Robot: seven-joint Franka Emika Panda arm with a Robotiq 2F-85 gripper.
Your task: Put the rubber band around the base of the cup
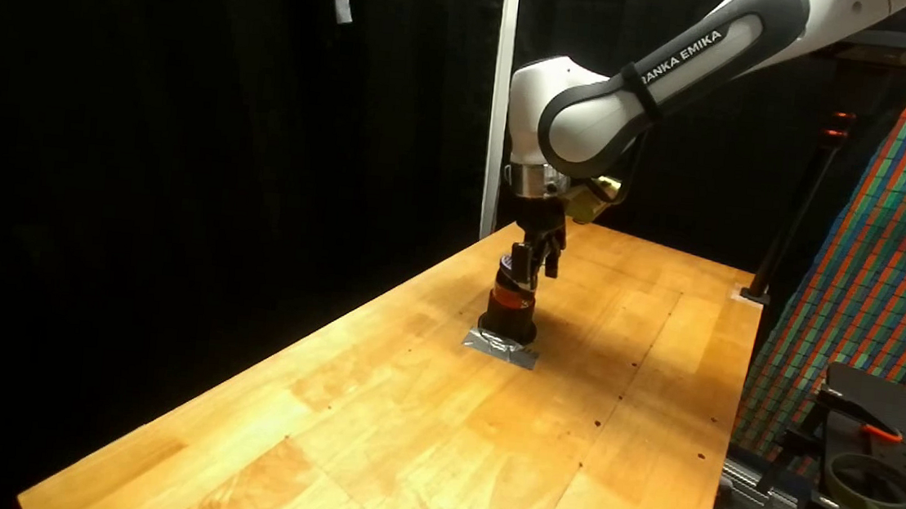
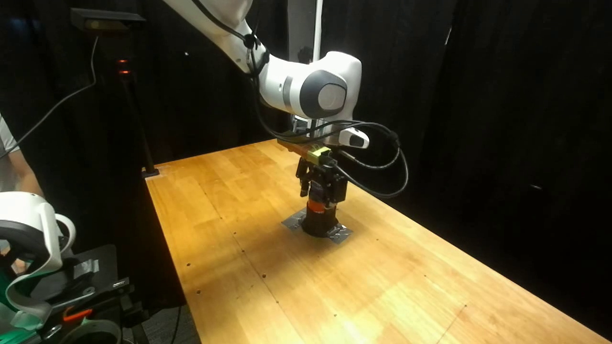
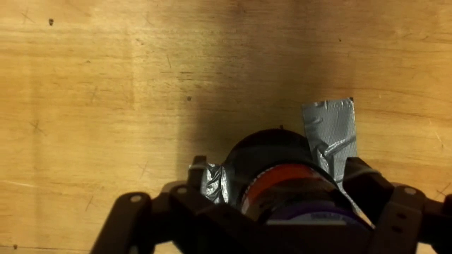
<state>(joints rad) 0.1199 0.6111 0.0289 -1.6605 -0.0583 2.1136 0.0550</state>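
Observation:
The dark cup with an orange-red stripe stands upright on the wooden table in both exterior views (image 1: 509,318) (image 2: 319,222) and in the wrist view (image 3: 272,150). A purple-rimmed top shows in the wrist view. My gripper (image 1: 537,272) (image 2: 321,192) (image 3: 277,160) points down over the cup, open, with one finger on each side of its upper part. A thin pale rubber band (image 3: 363,171) loops round both fingertips, with faint strands across the cup between them. Its far part is hidden by the gripper. I cannot tell whether it touches the cup.
Silver tape (image 1: 501,347) (image 2: 292,220) (image 3: 332,121) lies at two sides of the cup's base on the wooden table (image 1: 437,434). A thin dark post (image 1: 793,210) stands at a table corner. A cart with a tape roll (image 1: 871,488) stands beside the table. A cable (image 2: 404,167) hangs by the wrist.

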